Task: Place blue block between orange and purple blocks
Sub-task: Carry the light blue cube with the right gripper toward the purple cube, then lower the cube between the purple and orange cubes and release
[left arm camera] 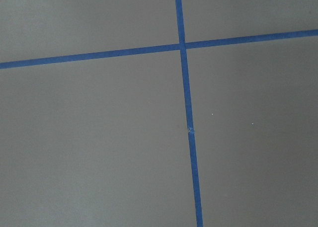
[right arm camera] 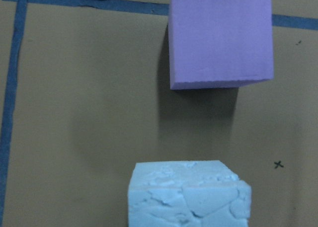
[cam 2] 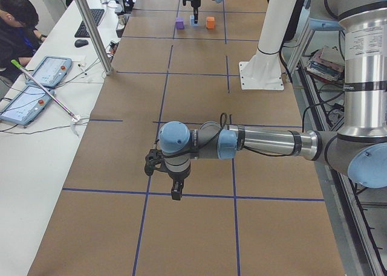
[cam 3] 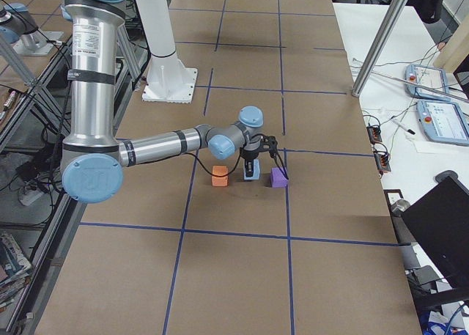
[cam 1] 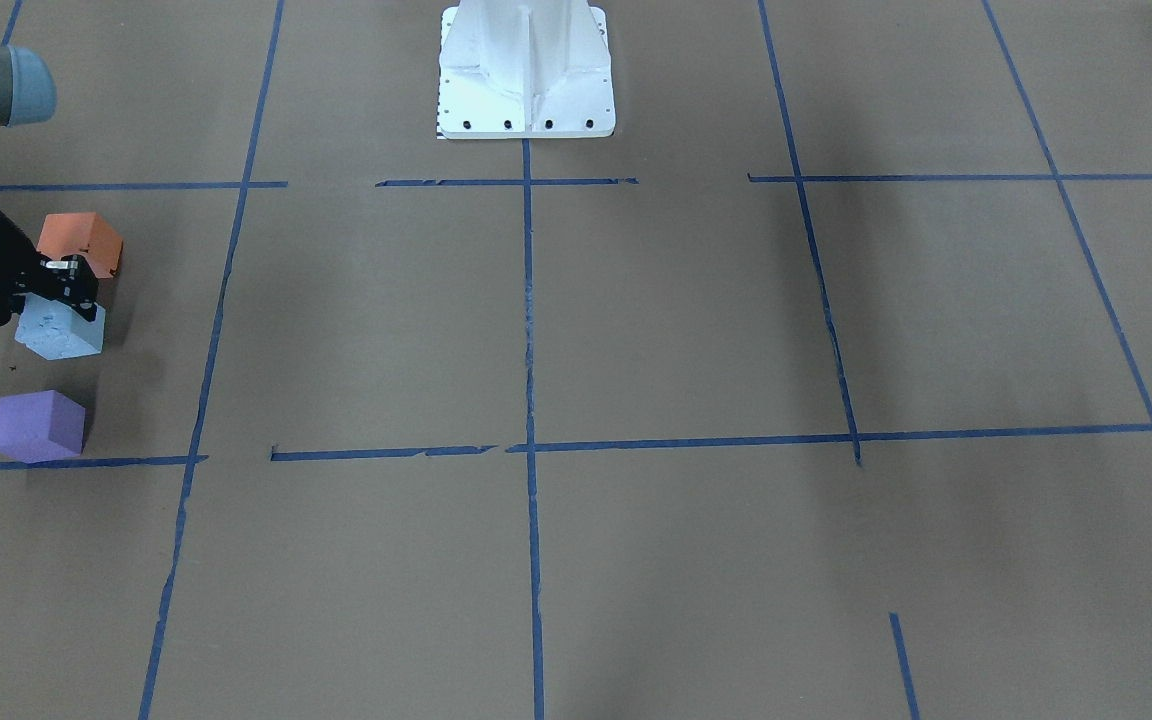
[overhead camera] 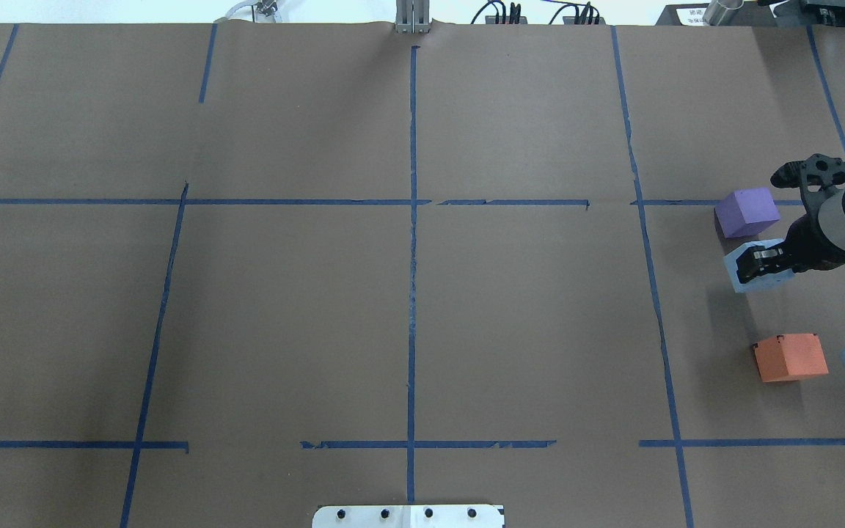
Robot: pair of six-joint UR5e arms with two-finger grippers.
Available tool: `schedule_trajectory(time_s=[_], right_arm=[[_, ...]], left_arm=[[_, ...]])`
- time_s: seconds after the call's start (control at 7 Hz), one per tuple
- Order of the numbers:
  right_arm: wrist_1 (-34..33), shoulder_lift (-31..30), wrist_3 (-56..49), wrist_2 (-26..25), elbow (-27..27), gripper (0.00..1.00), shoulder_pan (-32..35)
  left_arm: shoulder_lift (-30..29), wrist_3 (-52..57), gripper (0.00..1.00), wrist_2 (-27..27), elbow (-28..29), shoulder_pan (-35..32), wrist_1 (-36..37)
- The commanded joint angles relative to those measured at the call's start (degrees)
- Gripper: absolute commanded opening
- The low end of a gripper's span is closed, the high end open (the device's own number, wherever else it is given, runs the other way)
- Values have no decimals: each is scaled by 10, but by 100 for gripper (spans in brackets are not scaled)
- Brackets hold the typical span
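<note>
You have the blue block (cam 1: 61, 336) between the orange block (cam 1: 81, 240) and purple block (cam 1: 38, 425). The right tool (cam 1: 74, 288) is atop it, grip indeterminate. Release likely outstanding.

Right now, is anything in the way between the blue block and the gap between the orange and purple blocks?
Nothing visible. The blue block already lies in the gap between the orange block and the purple block, touching neither, with the right claw directly at it.
</note>
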Motion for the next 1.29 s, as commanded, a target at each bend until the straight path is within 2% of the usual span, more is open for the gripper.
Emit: schedule_trajectory(time_s=[0.0, 0.29, 0.43, 0.57, 0.71, 1.0, 1.14], right_arm=[[15, -3, -1, 0, -15, 100, -1], [5, -1, -8, 20, 8, 100, 22], [-20, 1, -29, 84, 16, 100, 79], [-26, -9, -107, 97, 18, 100, 123], [-74, -19, -203, 97, 20, 100, 176], [-237, -16, -450, 98, 23, 100, 312], [-299, -20, -527, 98, 30, 100, 352]], left_arm=[[-1, 0, 100, 0, -1, 0, 0], [-2, 0, 100, 0, -1, 0, -2], [-2, -1, 100, 0, -5, 0, -5], [-2, -1, 100, 0, -5, 0, -5], [-2, -1, 100, 0, -5, 0, -5], [-2, 1, 100, 0, -5, 0, -5], [-1, 2, 100, 0, -5, 0, -6]])
